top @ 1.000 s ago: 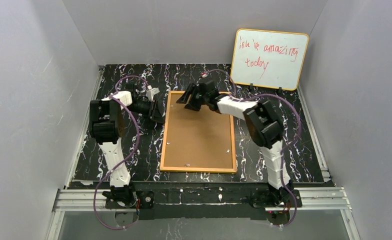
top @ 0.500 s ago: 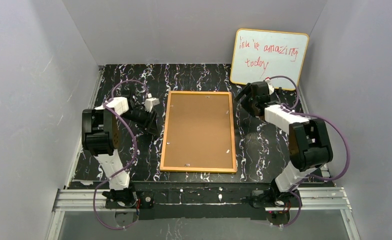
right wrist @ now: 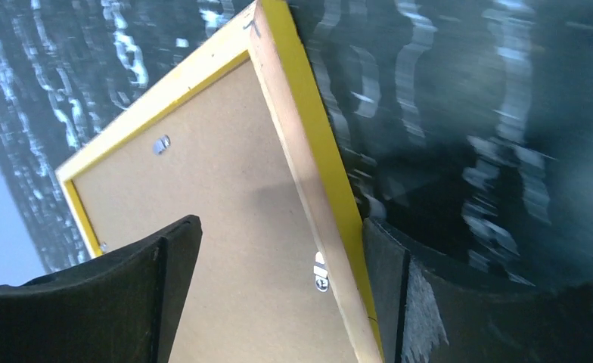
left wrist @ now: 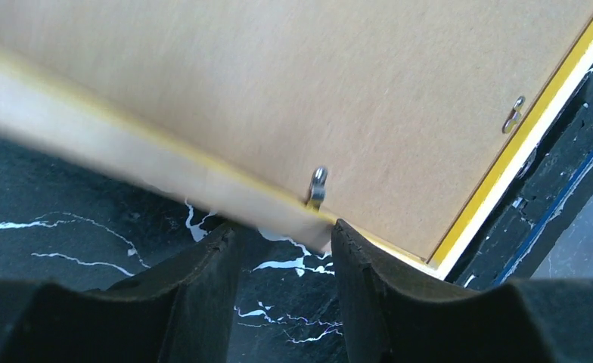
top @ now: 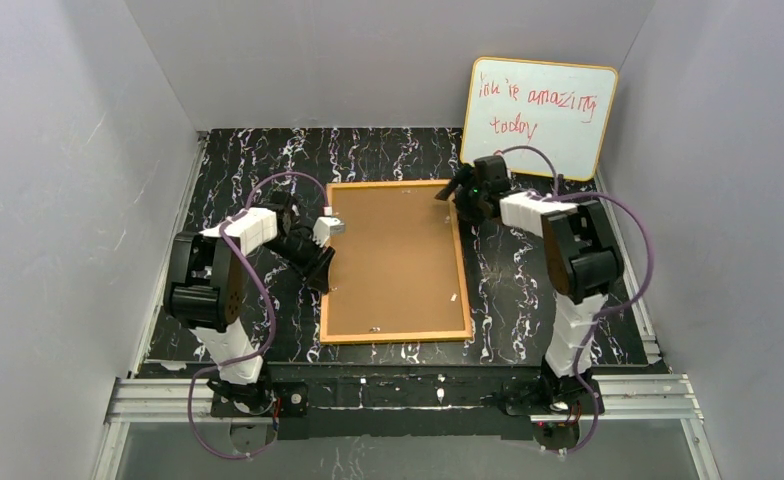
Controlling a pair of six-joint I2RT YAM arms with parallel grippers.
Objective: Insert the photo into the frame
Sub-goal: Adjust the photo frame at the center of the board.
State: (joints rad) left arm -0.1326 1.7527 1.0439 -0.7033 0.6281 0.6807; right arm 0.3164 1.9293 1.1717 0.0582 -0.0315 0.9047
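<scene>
From above, the frame (top: 396, 337) lies back up on the counter (top: 258, 160), its brown board (top: 393, 260) showing. A whiteboard (top: 538, 118) leans beyond the frame's far right corner. The left fingers (top: 320, 268) sit at the frame's left rim, the right fingers (top: 460, 192) at its far right corner.

Left wrist: the fingers (left wrist: 203, 280) stand apart, released, with bare counter between them. Their tips are just short of the frame's rim (left wrist: 127, 162), by a metal clip (left wrist: 318, 185).

Right wrist: the fingers (right wrist: 127, 295) are spread wide, released. They straddle the frame's right rim (right wrist: 308, 189), one over the board, one outside.
</scene>
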